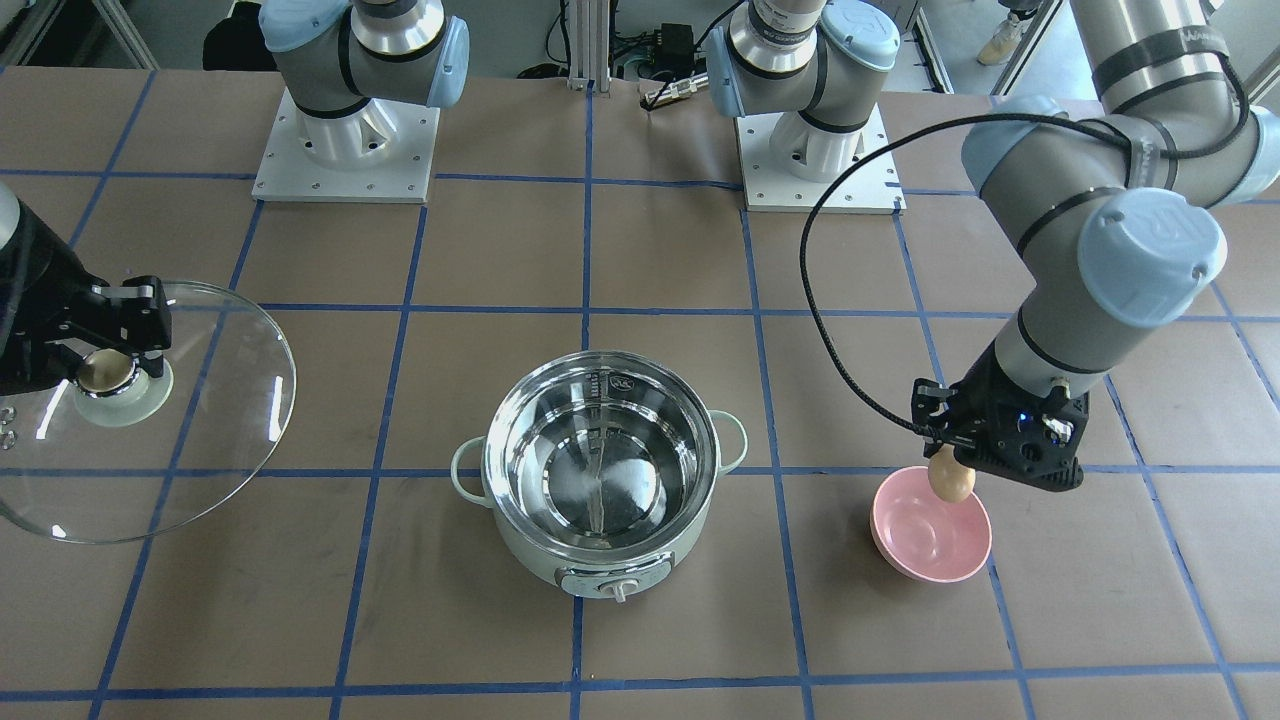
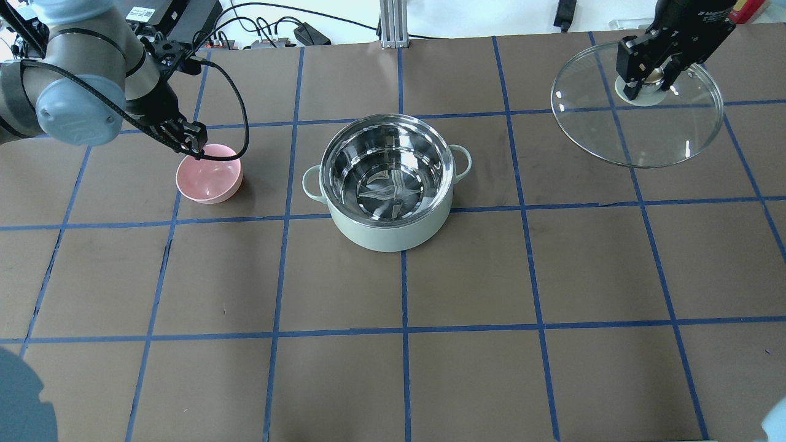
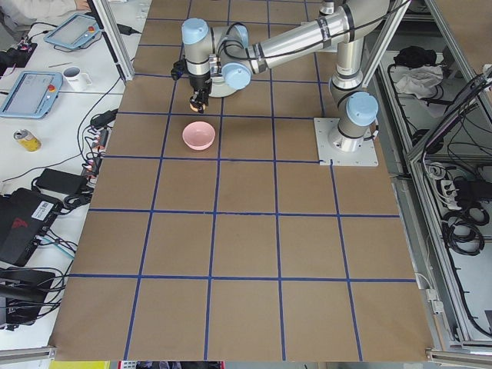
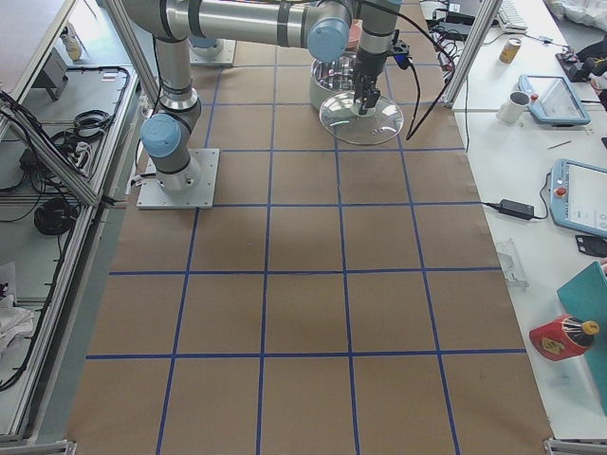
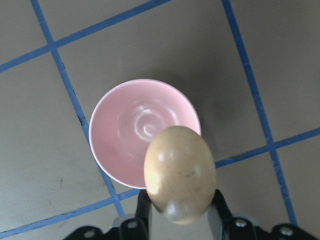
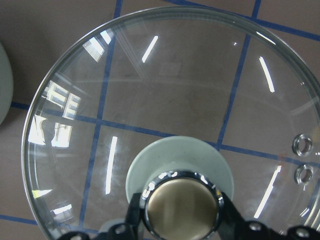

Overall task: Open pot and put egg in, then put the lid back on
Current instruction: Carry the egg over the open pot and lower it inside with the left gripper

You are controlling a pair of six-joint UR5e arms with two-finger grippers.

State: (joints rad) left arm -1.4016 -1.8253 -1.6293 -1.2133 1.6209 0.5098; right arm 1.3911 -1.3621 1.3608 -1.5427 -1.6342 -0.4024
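Egg (image 5: 180, 175), pinched by left end effector (image 2: 195, 147) near bowl (image 5: 125, 130), has open pot (image 2: 387, 230) at its 3 o'clock overhead; right end effector (image 2: 648, 83) clamps lid (image 2: 638, 135).

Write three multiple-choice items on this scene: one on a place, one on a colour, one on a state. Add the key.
1. Place: the egg is
A. in the pot
B. in the left end effector, beside the bowl
C. on the lid

2. Colour: the bowl is
A. pink
B. blue
C. white

3. State: the pot is
A. covered
B. open and empty
C. open, egg inside

Key:
1 B: the left wrist view shows it gripped.
2 A: it shows pink in the overhead view.
3 B: only bare steel inside, and the right end effector holds the lid off to the side.
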